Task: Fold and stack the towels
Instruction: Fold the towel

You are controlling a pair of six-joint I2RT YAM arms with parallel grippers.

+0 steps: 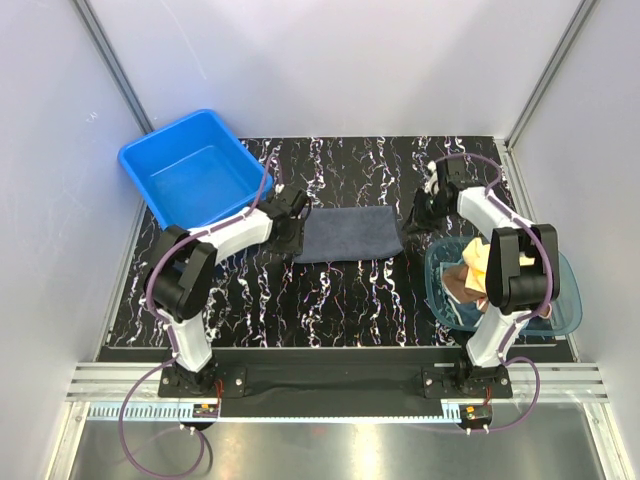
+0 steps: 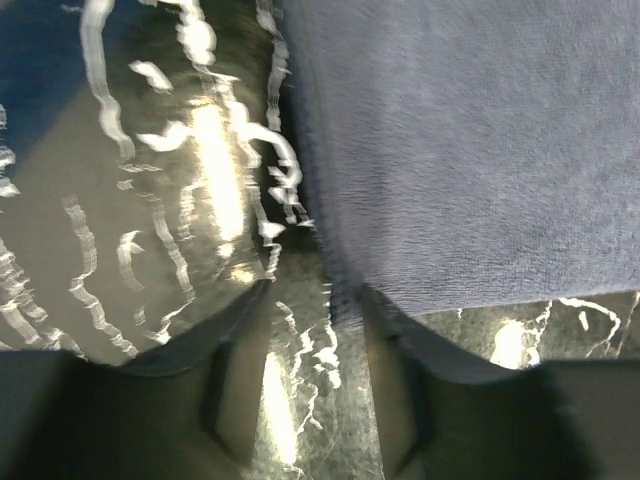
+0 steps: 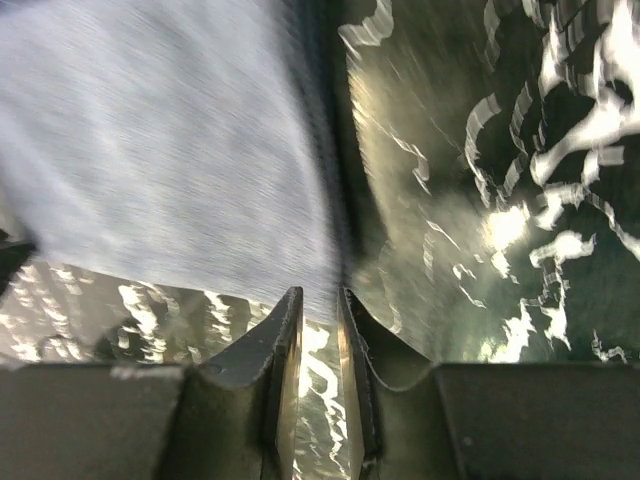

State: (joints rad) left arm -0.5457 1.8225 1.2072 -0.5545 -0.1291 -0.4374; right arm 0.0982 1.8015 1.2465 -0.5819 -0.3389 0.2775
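Dark navy-grey towel (image 1: 350, 234) flat on black marbled tabletop (image 1: 350, 295), approx. in the middle, long side going left-right. Left gripper (image 1: 290, 232) down at towel's left edge; in left wrist view jaws spread, bare tabletop visible in the gap, towel edge just beside one fingertip, not pinched as far as visible. Right gripper (image 1: 418, 215) at towel's right edge; in right wrist view jaws only narrowly apart, thin strip of tabletop btw. them, towel edge just ahead of the tips, nothing gripped. Other towels (image 1: 468, 272) (tan/brown and yellowish, crumpled) inside translucent teal bowl (image 1: 562, 300) on right side of tabletop, partly hidden behind right arm (image 1: 512, 265). Blue tub (image 1: 190, 165) at far-left corner, well apart from the spread towel.
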